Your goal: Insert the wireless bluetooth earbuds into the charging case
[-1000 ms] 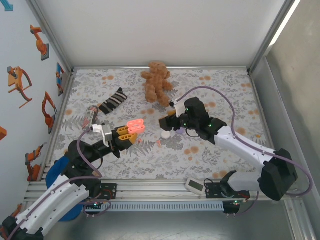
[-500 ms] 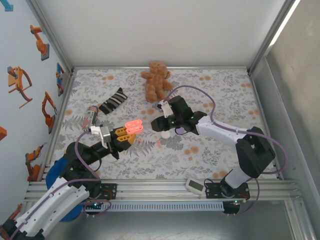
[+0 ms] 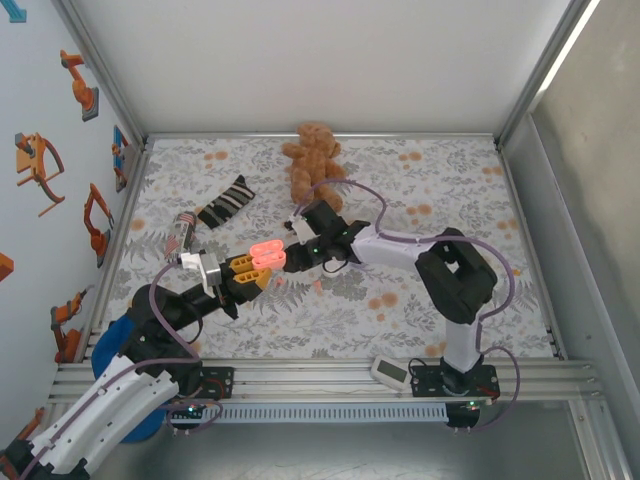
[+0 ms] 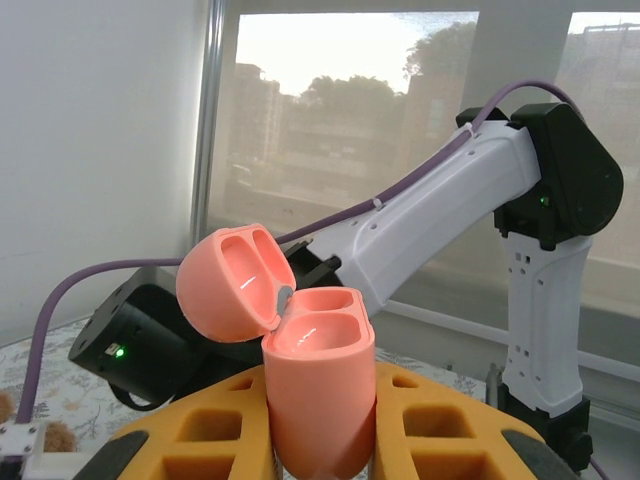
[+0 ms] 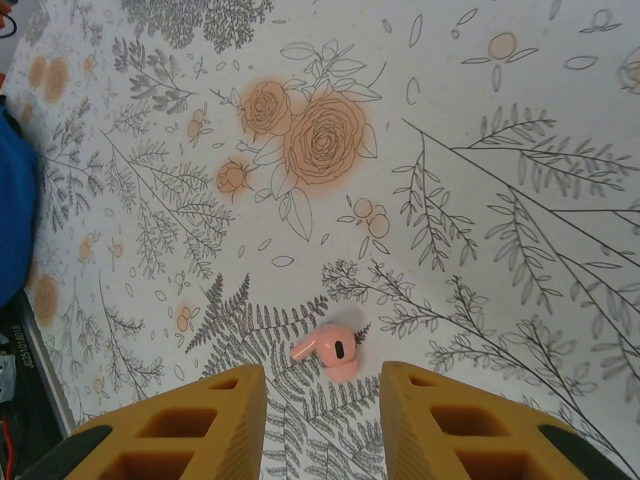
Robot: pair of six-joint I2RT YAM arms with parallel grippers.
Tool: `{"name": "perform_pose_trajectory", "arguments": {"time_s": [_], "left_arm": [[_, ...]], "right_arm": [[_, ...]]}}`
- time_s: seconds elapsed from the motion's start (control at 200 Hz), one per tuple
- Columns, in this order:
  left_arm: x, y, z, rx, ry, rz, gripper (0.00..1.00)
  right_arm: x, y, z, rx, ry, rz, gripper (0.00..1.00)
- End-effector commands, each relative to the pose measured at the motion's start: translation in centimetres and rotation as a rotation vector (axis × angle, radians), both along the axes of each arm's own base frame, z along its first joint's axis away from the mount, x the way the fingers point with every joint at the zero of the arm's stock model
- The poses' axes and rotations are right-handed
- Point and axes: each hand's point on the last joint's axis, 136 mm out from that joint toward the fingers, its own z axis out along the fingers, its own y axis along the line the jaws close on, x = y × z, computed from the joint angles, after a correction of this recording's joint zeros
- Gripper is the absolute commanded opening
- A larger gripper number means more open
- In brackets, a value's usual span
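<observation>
Case (image 4: 318,390), lid up, wells empty, held in left claw (image 4: 320,432); right claw (image 5: 322,400) parted over pink earbud (image 5: 328,350)

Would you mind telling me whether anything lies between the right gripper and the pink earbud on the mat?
Nothing visible does. The pink earbud lies on the floral mat just beyond the right gripper, in line with its open gap.

The surface (image 3: 520,330) is covered by a white mat (image 3: 450,190) printed with grey ferns and orange flowers. A brown teddy bear (image 3: 313,165) lies at the far middle. A black-and-grey striped sock (image 3: 227,202) lies toward the far left, with a small cylindrical object (image 3: 182,227) near it. A salmon-pink earbud (image 5: 328,350) rests on a fern print near the middle.
</observation>
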Motion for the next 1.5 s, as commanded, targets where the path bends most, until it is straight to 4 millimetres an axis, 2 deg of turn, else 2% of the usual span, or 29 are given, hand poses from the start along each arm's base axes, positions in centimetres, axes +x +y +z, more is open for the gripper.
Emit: {"name": "perform_pose_trajectory", "arguments": {"time_s": [0.0, 0.185, 0.676, 1.207, 1.492], "left_arm": [[-0.2, 0.2, 0.1, 0.002, -0.03, 0.009, 0.0], [-0.2, 0.3, 0.0, 0.001, -0.029, 0.016, 0.0], [-0.1, 0.6, -0.2, 0.0, -0.027, 0.032, 0.0], [-0.2, 0.8, -0.3, -0.001, -0.026, 0.043, 0.0], [-0.2, 0.9, -0.2, -0.001, -0.029, 0.045, 0.0]], "right_arm": [[-0.6, 1.1, -0.8, -0.015, 0.03, 0.038, 0.34], [-0.9, 1.8, -2.6, -0.041, 0.062, 0.058, 0.33], [-1.8, 2.8, -4.6, -0.075, 0.091, 0.087, 0.32], [-2.4, 1.7, -6.1, -0.19, 0.06, 0.098, 0.29], [-2.8, 1.8, -7.0, -0.228, 0.053, 0.108, 0.26]]}}
